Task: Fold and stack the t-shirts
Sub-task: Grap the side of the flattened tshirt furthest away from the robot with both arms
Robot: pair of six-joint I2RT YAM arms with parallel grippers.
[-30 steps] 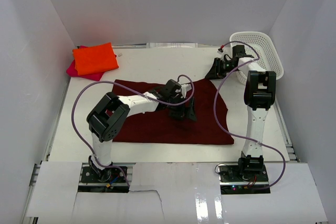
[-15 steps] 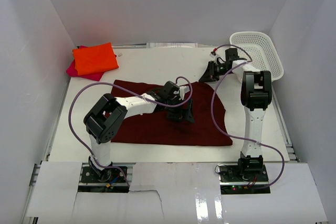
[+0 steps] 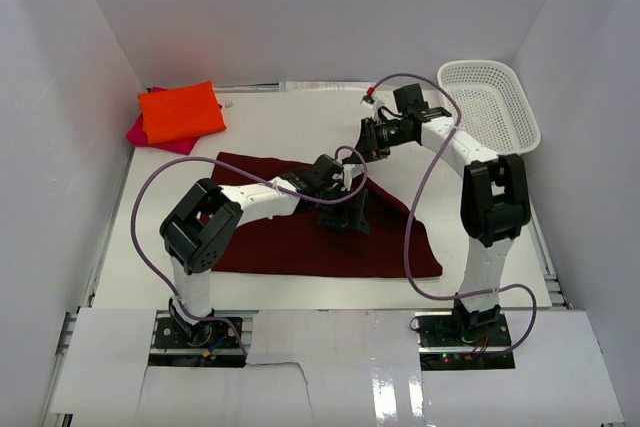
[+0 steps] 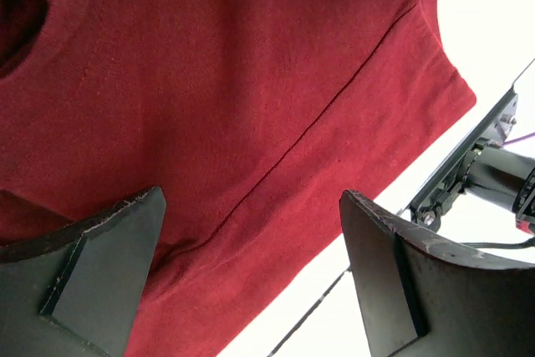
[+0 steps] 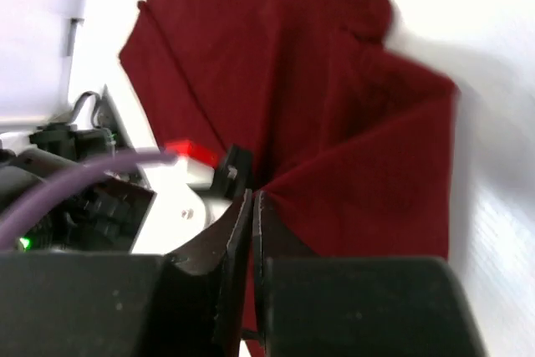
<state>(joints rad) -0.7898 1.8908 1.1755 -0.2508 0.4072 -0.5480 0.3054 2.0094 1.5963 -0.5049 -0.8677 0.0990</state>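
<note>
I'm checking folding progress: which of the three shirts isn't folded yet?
The dark red shirt, spread out in the middle with the right gripper pinching it. The orange shirt and pink shirt lie folded and stacked, far left.

Your left arm reaches toward the table's middle with the elbow bent, its hand (image 3: 341,215) low and spread wide. Your right arm stretches toward the far edge and leftward, its raised hand (image 3: 371,139) pinched tight on the edge of the maroon t-shirt (image 3: 290,247).
</note>
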